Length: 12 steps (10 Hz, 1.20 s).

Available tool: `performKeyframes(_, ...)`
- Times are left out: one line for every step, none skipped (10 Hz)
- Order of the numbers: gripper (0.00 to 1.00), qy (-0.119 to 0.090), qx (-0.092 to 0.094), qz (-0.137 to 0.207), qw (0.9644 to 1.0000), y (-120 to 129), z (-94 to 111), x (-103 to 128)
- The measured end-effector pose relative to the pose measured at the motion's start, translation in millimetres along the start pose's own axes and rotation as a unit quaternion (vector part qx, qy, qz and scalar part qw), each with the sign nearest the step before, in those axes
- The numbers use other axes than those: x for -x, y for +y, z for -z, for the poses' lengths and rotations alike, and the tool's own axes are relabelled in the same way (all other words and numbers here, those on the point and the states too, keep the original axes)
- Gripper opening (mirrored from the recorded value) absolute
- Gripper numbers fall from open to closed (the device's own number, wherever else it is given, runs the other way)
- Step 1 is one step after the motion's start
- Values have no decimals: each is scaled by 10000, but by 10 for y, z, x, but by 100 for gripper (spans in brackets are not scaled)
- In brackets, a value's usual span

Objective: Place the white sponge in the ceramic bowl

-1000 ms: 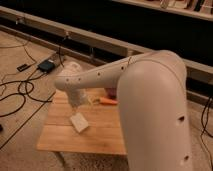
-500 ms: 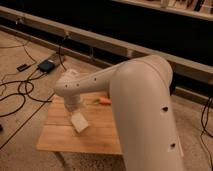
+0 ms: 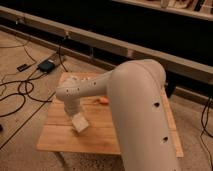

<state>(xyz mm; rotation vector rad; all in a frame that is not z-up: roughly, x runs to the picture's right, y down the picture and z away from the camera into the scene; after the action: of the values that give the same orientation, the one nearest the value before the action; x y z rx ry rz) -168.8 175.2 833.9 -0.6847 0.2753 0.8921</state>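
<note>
Hazard: your left-of-centre gripper point(image 3: 74, 114), jaws' state untellable, may drop the small white rectangular sponge point(image 3: 79, 123) short of the ceramic bowl, hidden from view.

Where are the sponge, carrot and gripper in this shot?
white sponge point(image 3: 80, 124): camera view, middle of its white face.
carrot point(image 3: 103, 100): camera view, on the orange end that shows.
gripper point(image 3: 75, 114): camera view, its lower tip, just over the white sponge.

Dim, warm light from above. Soft sheen on cream rounded plastic arm point(image 3: 136, 95); underside shaded. Pincer point(image 3: 75, 115) low over light wooden worktop point(image 3: 102, 136), left part. Background dark.
</note>
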Motion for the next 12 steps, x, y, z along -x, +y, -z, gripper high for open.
performKeyframes(65, -43, 71, 18, 10000, -21, -38, 18)
performKeyframes(65, -61, 96, 13, 9999, -39, -49, 23)
performKeyframes(65, -80, 136, 7, 9999, -54, -68, 27)
performKeyframes(65, -95, 184, -1, 9998, -74, -87, 25)
performKeyframes(65, -97, 206, -8, 9997, -89, -101, 21)
performKeyframes(65, -89, 235, -4, 9997, -95, -123, 16)
performKeyframes(65, -80, 257, 8, 9996, -92, -142, 16)
performKeyframes(65, -70, 293, 27, 9995, -83, -173, 27)
performKeyframes(65, -59, 316, 42, 9995, -75, -197, 38)
performKeyframes(65, -54, 319, 49, 9995, -76, -202, 40)
performKeyframes(54, -20, 343, 67, 9994, -58, -240, 56)
performKeyframes(43, 13, 343, 55, 9994, -60, -251, 50)
